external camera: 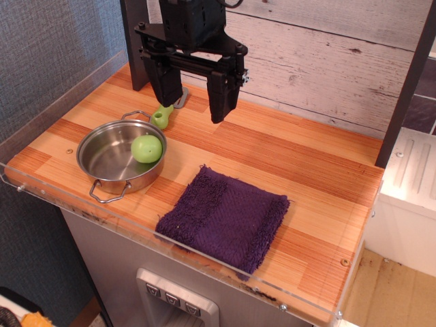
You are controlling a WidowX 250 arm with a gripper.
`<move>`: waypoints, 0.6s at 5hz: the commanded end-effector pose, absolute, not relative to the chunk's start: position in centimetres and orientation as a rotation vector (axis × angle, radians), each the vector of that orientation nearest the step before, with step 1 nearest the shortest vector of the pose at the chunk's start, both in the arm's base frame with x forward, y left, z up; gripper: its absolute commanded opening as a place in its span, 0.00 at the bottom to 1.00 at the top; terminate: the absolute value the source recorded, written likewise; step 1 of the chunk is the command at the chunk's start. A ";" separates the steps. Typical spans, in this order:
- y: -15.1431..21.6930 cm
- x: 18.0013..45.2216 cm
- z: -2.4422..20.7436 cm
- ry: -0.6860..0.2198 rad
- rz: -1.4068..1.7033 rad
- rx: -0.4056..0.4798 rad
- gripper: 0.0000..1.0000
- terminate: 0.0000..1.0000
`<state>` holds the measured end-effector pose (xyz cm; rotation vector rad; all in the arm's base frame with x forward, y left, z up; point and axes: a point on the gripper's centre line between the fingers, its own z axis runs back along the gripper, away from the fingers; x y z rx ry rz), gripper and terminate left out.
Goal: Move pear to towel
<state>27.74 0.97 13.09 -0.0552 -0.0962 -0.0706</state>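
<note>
The light-green pear (147, 148) lies inside the steel pan (102, 158) at its right side, on the left part of the wooden table. The dark purple towel (223, 218) lies flat near the front edge, to the right of the pan. My black gripper (193, 101) hangs open and empty above the table's back, up and to the right of the pear. Its two fingers (222, 95) point down and stand wide apart.
A green-handled spatula (163, 114) lies behind the pan, partly hidden by my left finger. A clear plastic rim (82, 208) runs along the table's front and left edges. A dark post (407, 88) stands at the right. A whitewashed plank wall is behind.
</note>
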 end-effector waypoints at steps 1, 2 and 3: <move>1.0 27.7 13.1 -0.096 -0.071 -0.055 1.00 0.00; 4.7 27.8 12.4 -0.108 -0.041 -0.040 1.00 0.00; 9.0 27.2 12.2 -0.139 0.021 0.007 1.00 0.00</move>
